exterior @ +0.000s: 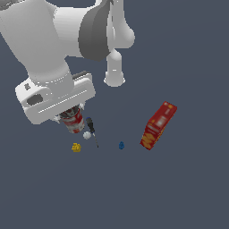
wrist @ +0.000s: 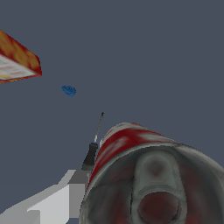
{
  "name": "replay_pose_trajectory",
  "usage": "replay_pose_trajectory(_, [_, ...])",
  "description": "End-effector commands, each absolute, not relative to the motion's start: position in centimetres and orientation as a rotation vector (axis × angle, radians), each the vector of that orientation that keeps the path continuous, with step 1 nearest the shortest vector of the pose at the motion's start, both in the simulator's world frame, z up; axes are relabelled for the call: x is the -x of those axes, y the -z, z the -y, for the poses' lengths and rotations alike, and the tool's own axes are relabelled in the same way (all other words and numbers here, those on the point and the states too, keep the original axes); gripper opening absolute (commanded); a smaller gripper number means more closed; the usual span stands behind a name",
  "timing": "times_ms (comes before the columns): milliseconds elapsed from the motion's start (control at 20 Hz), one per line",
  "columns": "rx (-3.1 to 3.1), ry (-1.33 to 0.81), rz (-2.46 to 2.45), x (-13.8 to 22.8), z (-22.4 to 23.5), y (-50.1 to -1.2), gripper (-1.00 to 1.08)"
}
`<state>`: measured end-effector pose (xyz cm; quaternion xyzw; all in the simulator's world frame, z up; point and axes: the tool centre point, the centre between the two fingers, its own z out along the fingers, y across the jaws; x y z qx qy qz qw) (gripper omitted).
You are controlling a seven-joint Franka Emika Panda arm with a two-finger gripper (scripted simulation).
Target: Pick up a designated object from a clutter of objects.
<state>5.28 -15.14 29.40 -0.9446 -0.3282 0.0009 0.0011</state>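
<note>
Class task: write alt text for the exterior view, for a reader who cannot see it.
A white robot arm's gripper is down over a red-and-white can on a dark grey floor. Beside the can lie a screwdriver, white ball, yellow piece and blue piece; a red box sits apart.

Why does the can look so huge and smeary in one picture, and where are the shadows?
Wrist view: the can fills the lower right of the frame because the camera sits close to it, and its label renders soft. Exterior view: the can looks small under the gripper; flat lighting, no cast shadows or glare.
</note>
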Motion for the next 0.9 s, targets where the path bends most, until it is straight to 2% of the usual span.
replay_pose_trajectory(0, [2.967,0.001,1.032,-5.5,16.4,-32.2,-1.00])
replay_pose_trajectory(400, [2.967,0.001,1.032,-6.2,19.5,-38.4,-1.00])
replay_pose_trajectory(850, [2.967,0.000,1.033,-6.8,21.1,-41.6,-1.00])
